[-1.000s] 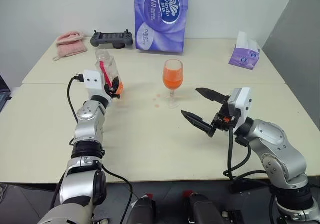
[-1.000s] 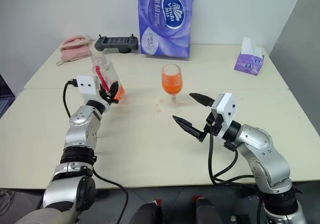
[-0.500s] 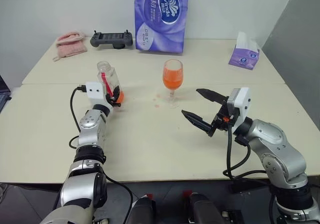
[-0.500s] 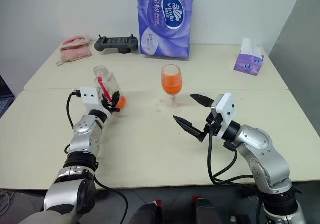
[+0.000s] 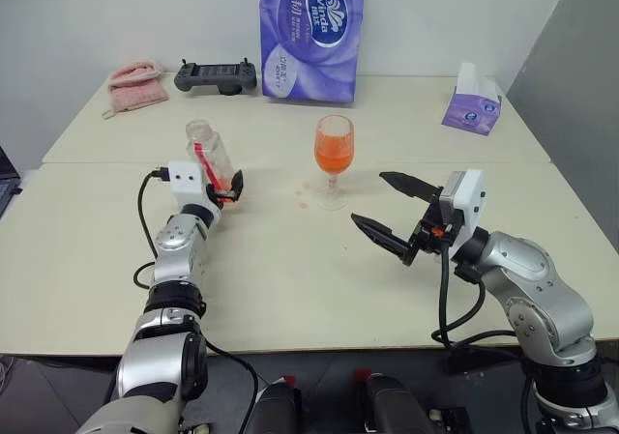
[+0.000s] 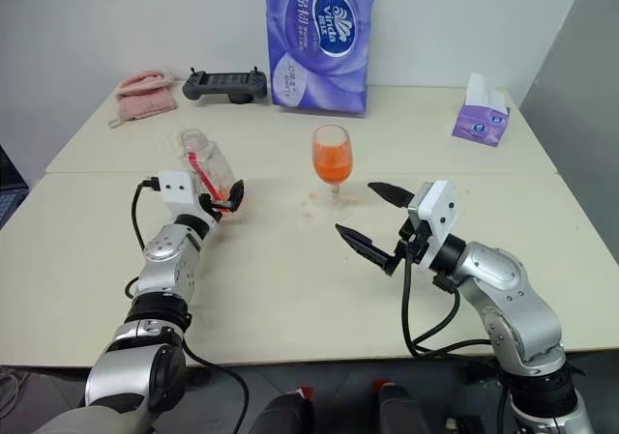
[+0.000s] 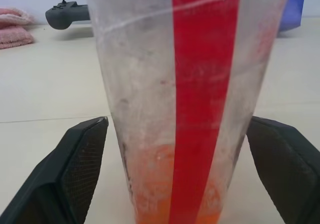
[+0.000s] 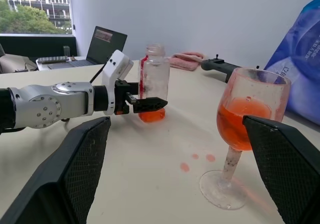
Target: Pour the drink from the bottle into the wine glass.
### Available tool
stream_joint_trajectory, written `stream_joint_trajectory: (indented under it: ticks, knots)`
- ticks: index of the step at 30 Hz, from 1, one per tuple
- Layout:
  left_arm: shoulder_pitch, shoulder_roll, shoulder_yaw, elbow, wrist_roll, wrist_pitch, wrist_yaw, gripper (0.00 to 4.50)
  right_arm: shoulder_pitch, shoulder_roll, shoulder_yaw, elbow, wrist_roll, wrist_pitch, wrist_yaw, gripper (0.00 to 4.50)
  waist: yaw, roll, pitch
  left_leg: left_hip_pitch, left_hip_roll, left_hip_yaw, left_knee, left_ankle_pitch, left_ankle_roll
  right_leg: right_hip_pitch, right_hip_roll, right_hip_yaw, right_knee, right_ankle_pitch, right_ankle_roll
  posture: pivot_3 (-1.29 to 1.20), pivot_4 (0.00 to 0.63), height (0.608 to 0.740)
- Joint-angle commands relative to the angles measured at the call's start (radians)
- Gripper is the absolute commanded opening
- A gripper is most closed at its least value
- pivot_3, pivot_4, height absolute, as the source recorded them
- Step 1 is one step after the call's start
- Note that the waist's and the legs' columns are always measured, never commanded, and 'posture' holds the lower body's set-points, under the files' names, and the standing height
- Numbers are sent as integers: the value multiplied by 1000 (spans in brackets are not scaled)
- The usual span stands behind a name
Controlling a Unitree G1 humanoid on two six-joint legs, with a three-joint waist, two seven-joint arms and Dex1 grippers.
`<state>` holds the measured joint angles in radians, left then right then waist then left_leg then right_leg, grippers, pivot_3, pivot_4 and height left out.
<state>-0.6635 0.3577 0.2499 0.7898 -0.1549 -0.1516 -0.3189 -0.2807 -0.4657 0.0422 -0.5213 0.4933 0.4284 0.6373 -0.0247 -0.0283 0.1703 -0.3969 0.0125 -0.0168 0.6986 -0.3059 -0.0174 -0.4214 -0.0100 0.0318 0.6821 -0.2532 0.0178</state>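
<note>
Head views. Small clear plastic bottle with a red label strip, uncapped (image 5: 206, 153): stands upright on the cream table (image 5: 290, 279), a shallow remnant of translucent orange-red drink at its base. Left gripper (image 5: 230, 187): level, at the bottle's lower body, one black finger showing just beside it on the glass side. Clear stemmed wine glass (image 5: 334, 159): upright, well apart from the bottle toward the robot's right, bowl roughly half full of the same orange-red drink (image 5: 333, 156). A few orange drops (image 5: 304, 195) lie on the table near its foot. Right gripper (image 5: 393, 209): raised over the table near the glass, fingers spread wide, empty. Judgement: pouring looks essentially done; the bottle appears set down, leaving only the left arm's withdrawal.

Left wrist view. The bottle (image 7: 185, 99) sits between the two black fingers (image 7: 82, 164), with a visible gap of table on each side; jaws wide apart and gripping nothing.

Right wrist view. The bottle (image 8: 152, 79) stands on its own base, the left gripper (image 8: 145, 103) spread around its lower part. The wine glass (image 8: 245, 129) stands near, its bowl streaked and the drink (image 8: 237, 126) well below the rim.
</note>
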Motion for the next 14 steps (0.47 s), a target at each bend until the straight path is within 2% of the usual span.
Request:
stream_joint_trajectory:
  ticks: [1,5,9,14]
  knots:
    - [74,14,-16,-152,-3,75,-7,4480,62,-51,-37,-60,-23,23,-19,4500,0,0,0,0,0,0,0,0,0,0,0,0,0,0,0,0,150,740]
    - [205,9,-45,-379,4,230,14,4480,156,-67,-66,-64,-91,87,-135,4500,0,0,0,0,0,0,0,0,0,0,-2,2,0,0,0,0,150,740]
    - [328,-15,-45,-663,-30,399,54,4480,197,11,-119,-68,-154,225,-354,4500,2,0,0,0,0,0,-1,0,0,0,-2,2,1,0,0,0,150,740]
    - [434,-75,-66,-934,-19,563,144,4480,222,79,-132,-112,-212,302,-481,4500,6,0,-1,0,0,0,-1,0,-1,0,-3,2,0,0,0,0,150,740]
